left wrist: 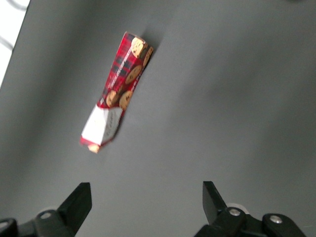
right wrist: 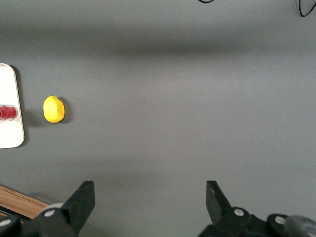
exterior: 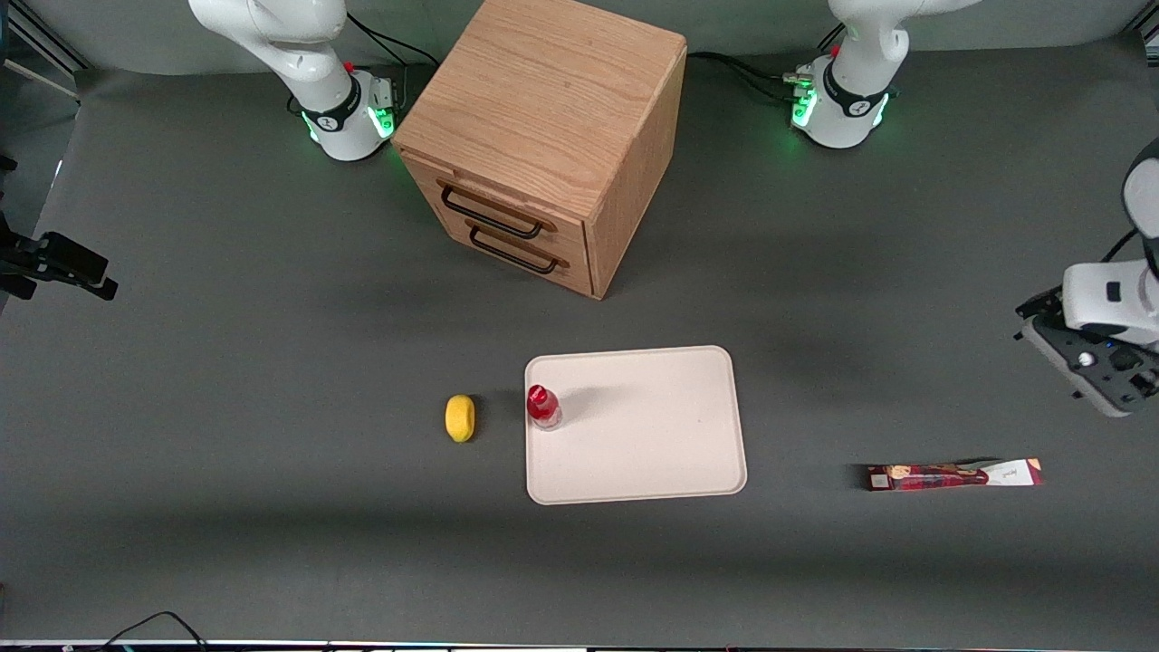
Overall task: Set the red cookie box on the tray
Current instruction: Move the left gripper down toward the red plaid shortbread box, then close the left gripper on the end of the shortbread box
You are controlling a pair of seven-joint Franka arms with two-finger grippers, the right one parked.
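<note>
The red cookie box (exterior: 951,474) lies flat on the dark table toward the working arm's end, apart from the tray (exterior: 652,453), its white end pointing away from the tray. In the left wrist view the red cookie box (left wrist: 118,94) lies ahead of my gripper (left wrist: 146,190), whose fingers are open with only bare table between them. My gripper (exterior: 1091,367) hangs above the table, farther from the front camera than the box and not touching it. The cream tray rests near the table's middle.
A small red-capped bottle (exterior: 543,406) stands on the tray at its edge toward the parked arm. A yellow lemon (exterior: 460,417) lies on the table beside that edge. A wooden drawer cabinet (exterior: 543,136) stands farther from the front camera than the tray.
</note>
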